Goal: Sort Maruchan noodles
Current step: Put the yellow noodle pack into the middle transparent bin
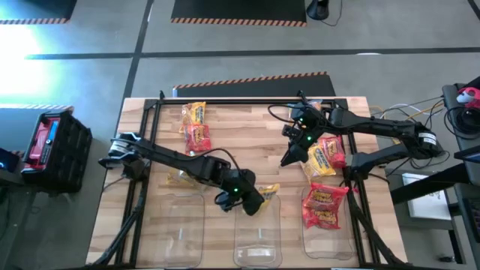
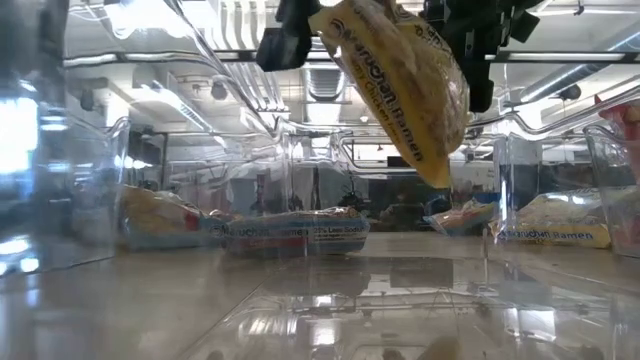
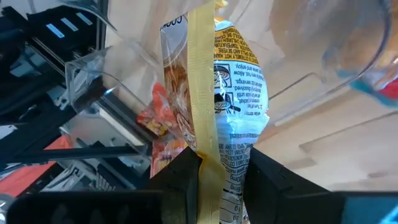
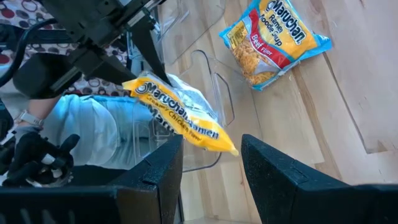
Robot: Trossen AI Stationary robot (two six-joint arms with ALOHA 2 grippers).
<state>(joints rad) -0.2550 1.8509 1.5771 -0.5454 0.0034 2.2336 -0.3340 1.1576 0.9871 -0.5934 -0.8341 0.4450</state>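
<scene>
Over the middle bin, at six o'clock on the counter, left pincer clamped on a yellow packet by its seam. Best to lower it inside the walls before letting go. Right pincer waits at two o'clock, fingers apart. Right bin holds red packets; the left bin looks empty.

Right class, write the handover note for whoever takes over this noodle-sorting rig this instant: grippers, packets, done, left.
Left gripper: shut on a yellow packet, held over the middle bin.
Right gripper: empty, jaws apart, hovering at the table's right side beside a yellow packet.
Done: red packets lie in the right bin.
Left: drop the yellow packet; sort the yellow and red packets behind the right bin, the one under the left arm and the two loose packets at the back left. The left bin looks empty.
</scene>
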